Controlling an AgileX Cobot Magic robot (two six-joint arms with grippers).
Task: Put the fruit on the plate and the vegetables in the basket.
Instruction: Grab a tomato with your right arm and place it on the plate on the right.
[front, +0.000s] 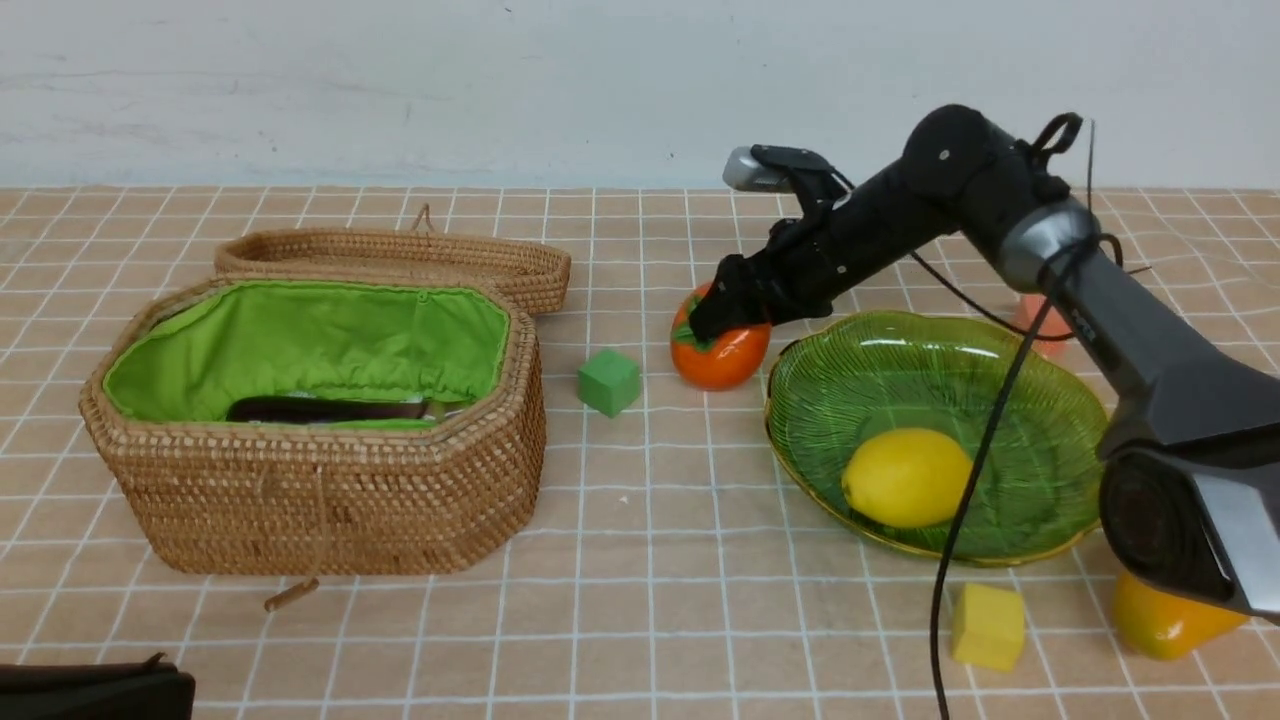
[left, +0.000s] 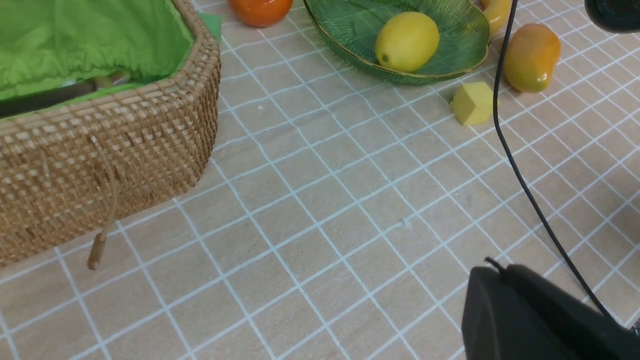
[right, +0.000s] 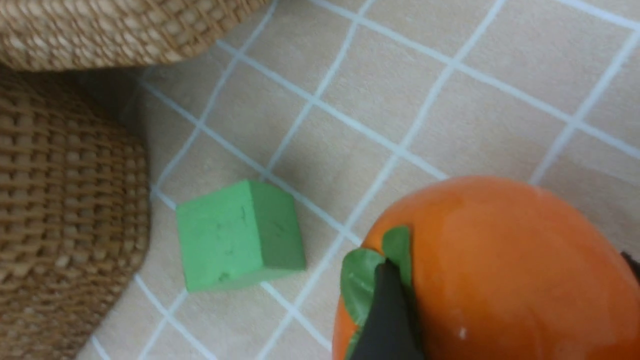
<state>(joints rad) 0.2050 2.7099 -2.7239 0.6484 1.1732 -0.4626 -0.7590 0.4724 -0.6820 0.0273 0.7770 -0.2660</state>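
Front: right gripper (front: 728, 305) sits over the persimmon (front: 722, 362), which rests on the table (front: 640, 560) just beside the plate's (front: 800, 352) far left rim. Lemon (front: 906, 477) lies in the plate, mango (front: 1160, 622) off its near right rim.
Left wrist: left gripper (left: 520, 310) closed. Lemon in plate, mango beside plate.
Right wrist: one finger (right: 385, 310) touches the persimmon's leaf cap, jaws straddling it. Can't tell if clamped.
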